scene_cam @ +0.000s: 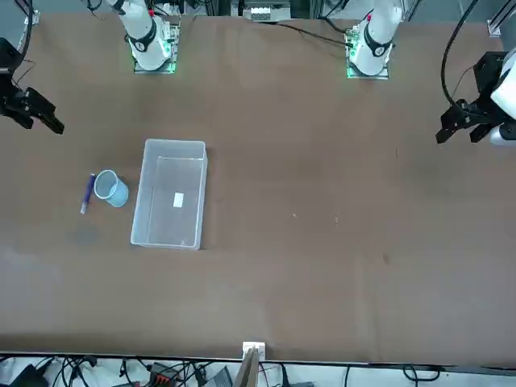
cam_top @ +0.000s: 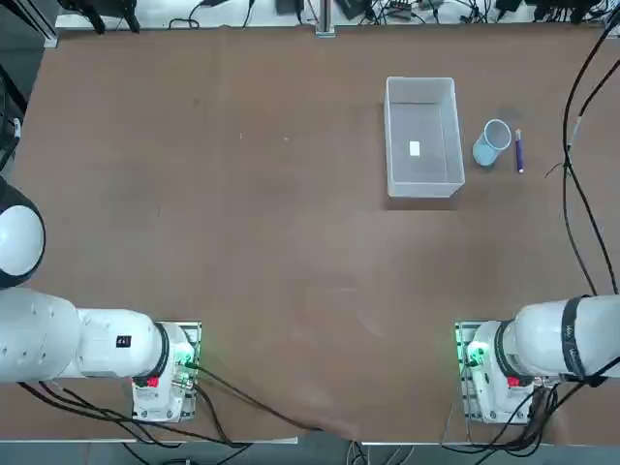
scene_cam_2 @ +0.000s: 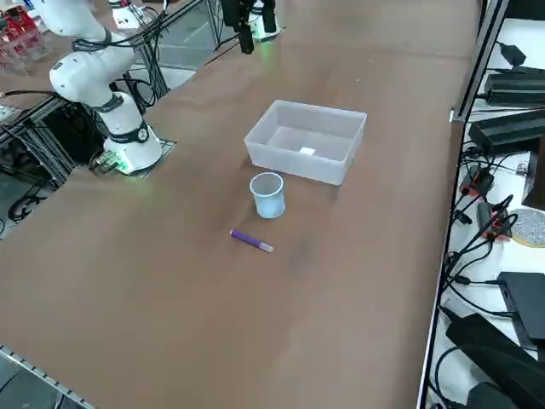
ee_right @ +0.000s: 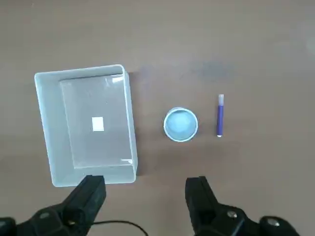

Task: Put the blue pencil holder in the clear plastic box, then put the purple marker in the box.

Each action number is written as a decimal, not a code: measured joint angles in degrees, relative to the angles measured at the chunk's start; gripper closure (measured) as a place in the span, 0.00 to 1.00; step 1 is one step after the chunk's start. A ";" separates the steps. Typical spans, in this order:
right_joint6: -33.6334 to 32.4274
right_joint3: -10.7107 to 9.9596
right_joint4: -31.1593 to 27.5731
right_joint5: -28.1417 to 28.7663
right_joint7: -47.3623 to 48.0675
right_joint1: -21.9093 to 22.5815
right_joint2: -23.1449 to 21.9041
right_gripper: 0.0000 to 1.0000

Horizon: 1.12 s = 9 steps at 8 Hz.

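The right gripper hangs high over the table, fingers spread and empty. Below and ahead of it, the blue pencil holder stands upright between the clear plastic box and the purple marker, touching neither. The marker lies flat, outside the box.

A broad brown table fills the scene, its surface matte and faintly scuffed. Black cables trail across its edge at one side and bunch along the far edge. Beyond the long edge, black power adapters and tangled leads with red connectors lie on a white ledge.
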 joint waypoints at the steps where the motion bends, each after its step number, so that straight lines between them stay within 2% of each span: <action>1: 0.07 -0.05 -0.09 -0.58 0.00 -0.10 0.98 0.01; 3: 2.71 -0.51 -0.82 -1.27 -1.11 -0.57 4.46 0.01; 5: 7.79 -0.71 -3.70 -1.42 -8.10 -3.00 7.40 0.01; 7: 15.15 -0.91 -10.18 -1.41 -13.89 -5.78 9.10 0.02; 9: 25.03 -0.93 -19.17 -1.41 -14.72 -6.33 9.84 0.03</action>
